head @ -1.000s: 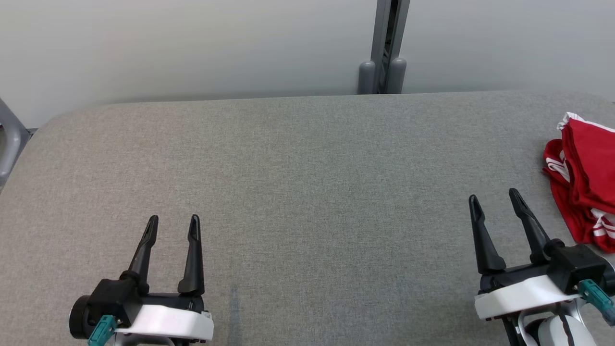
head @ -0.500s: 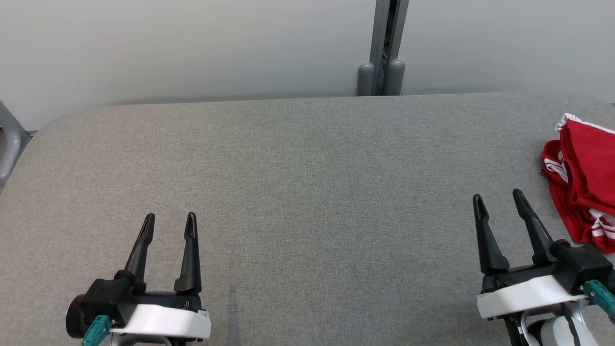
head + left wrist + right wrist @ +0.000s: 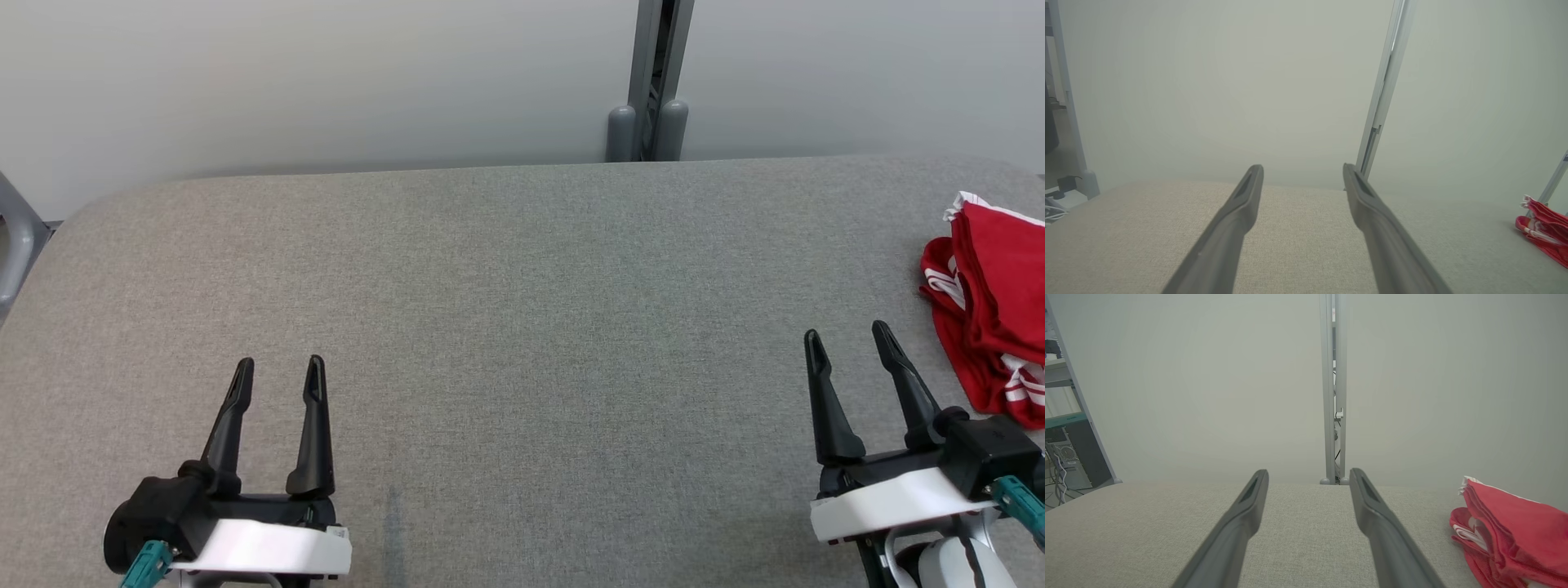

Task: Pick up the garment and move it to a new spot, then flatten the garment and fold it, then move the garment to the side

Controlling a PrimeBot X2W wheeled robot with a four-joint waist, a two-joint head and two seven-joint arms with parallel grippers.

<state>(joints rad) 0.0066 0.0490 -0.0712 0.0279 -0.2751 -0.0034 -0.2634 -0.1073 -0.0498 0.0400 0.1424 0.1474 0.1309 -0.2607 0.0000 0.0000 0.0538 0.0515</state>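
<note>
Red garment with white trim, folded into a loose bundle, lies at the right end of the grey fabric worktop, partly cut off by the head view's edge. Right gripper near it on its left and closer to the robot, not touching, fingers spread and empty, pointing toward the pale wall. Left gripper well apart at lower left, jaws likewise spread with nothing between them; grey post stands behind the worktop's far edge
</note>
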